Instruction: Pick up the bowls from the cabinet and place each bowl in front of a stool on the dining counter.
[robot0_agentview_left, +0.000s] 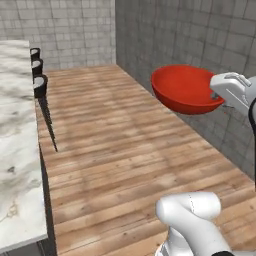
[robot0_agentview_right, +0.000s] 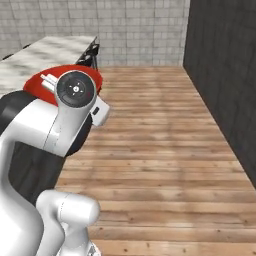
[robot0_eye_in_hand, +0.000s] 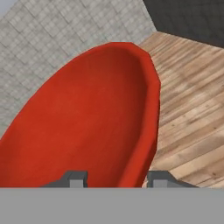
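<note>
My gripper (robot0_eye_in_hand: 116, 178) is clamped on the rim of the red bowl (robot0_agentview_left: 186, 89), held aloft over the wood floor. I judge this the carrying step; next, reach the counter (robot0_agentview_left: 17, 150) beside the stools (robot0_agentview_left: 40, 85).

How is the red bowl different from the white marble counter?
The red bowl is round and plain red; the marble counter is long, flat and white with grey veins. The bowl is held up in the air above the wood floor by the gripper; the counter stands on that floor.
</note>
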